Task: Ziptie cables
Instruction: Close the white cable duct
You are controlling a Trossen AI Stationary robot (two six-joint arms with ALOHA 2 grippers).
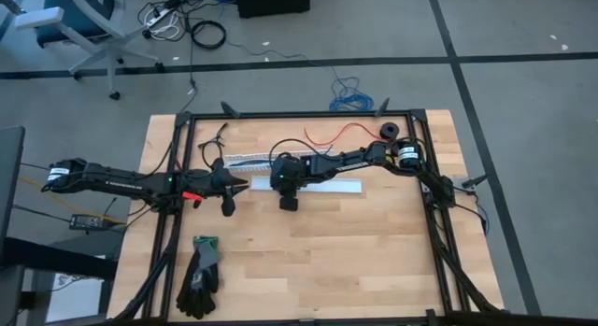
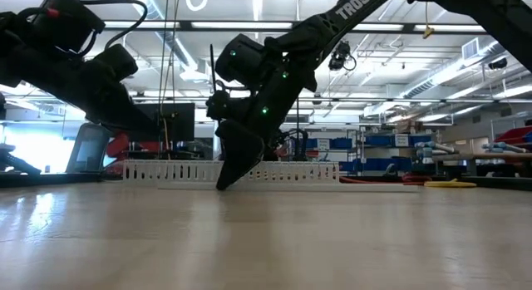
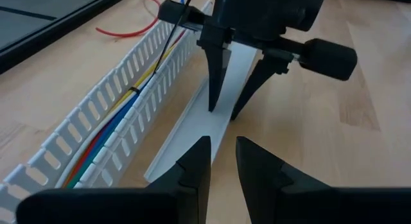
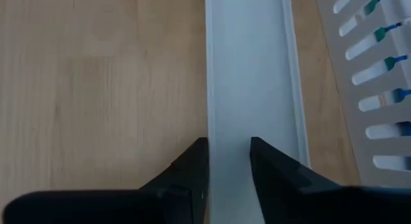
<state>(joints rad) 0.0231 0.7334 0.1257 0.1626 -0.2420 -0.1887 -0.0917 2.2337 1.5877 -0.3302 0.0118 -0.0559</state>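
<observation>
The cables [image 3: 122, 115], a bundle of yellow, blue, red, green and white wires, lie along the inside of a white slotted channel [image 3: 77, 134] [image 1: 234, 161] at the table's far middle. A thin black band [image 3: 133, 90] crosses them. A flat white cover strip [image 1: 327, 187] [image 4: 250, 70] lies on the table just on the near side of the channel. My right gripper [image 3: 223, 113] [image 4: 228, 161] is open and slants down onto this strip. Close to the strip's left end, my left gripper [image 3: 223, 163] [image 1: 241, 184] hovers open with nothing between its fingers. My right gripper has its fingertips at the cover strip's near long edge [image 4: 208, 121]. One tip [image 3: 212, 107] stands on the strip's flat face, the other [image 3: 234, 116] just outside the edge. The fingers slant down from the table's right. The strip lies flat on the table, and the gap is wider than its edge.
A thin red wire [image 1: 336, 133] and a black roll [image 1: 388, 132] lie at the far right of the table. Black gloves [image 1: 199, 270] lie near the front left. A blue coiled cable [image 1: 350, 97] lies on the floor beyond the far edge. Black frame rails [image 1: 439, 223] border the table.
</observation>
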